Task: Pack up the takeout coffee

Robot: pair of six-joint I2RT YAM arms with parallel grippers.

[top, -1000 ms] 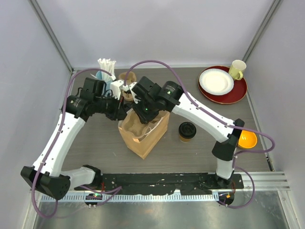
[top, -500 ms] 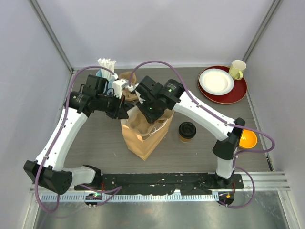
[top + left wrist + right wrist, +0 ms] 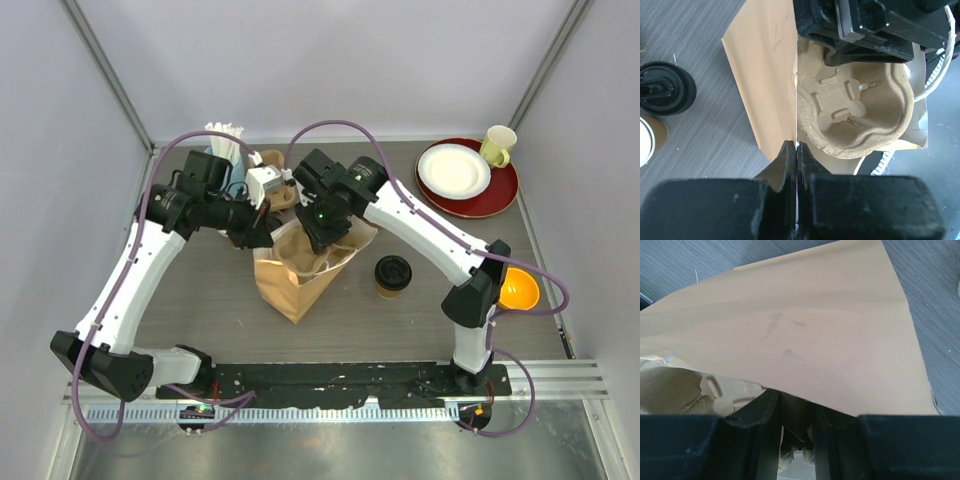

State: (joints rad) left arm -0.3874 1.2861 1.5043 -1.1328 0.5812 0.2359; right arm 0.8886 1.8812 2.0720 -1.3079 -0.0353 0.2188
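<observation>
The bag (image 3: pixel 285 280) is upright, with the tray (image 3: pixel 855 105) now inside. The left gripper (image 3: pixel 796 150) pinches the bag's rim tight; the right gripper (image 3: pixel 797 412), slightly apart, seems to grip the tray. A cup (image 3: pixel 392 275) waits outside.

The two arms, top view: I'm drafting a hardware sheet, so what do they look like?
Both the left arm and right arm have white rounded shells joined by black joints. A purple cable loops along each. A small green light glows on the right wrist. The left gripper and right gripper have matte black fingers.
</observation>
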